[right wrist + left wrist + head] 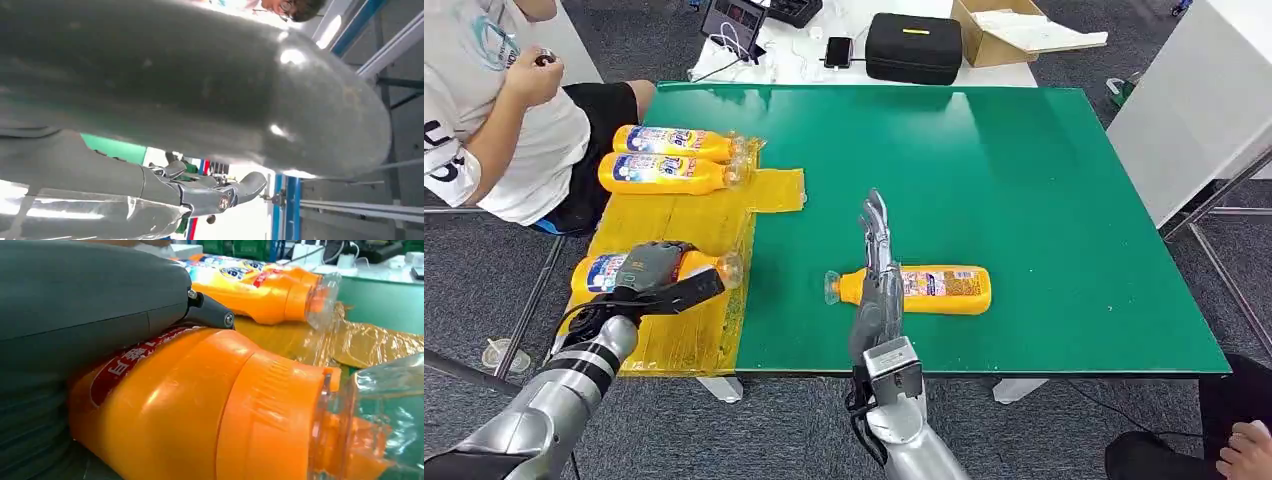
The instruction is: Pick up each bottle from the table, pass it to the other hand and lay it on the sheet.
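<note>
My right hand (876,270) stood open, fingers straight, well above the level of the orange plastic bottle (924,288), which lay crosswise, cap pointing left; my left hand (656,272) gripped another orange bottle (599,272) on the yellow sheet (694,222).

Lab: green test table (1024,200), cabled devices (754,35), equipment case (914,47).

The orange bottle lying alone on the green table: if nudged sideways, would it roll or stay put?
The orange bottle lies on its side on the smooth green table, so it may roll or slide. Its glossy plastic likely makes it slippery, and its clear cap looks thin, perhaps crushable.
</note>
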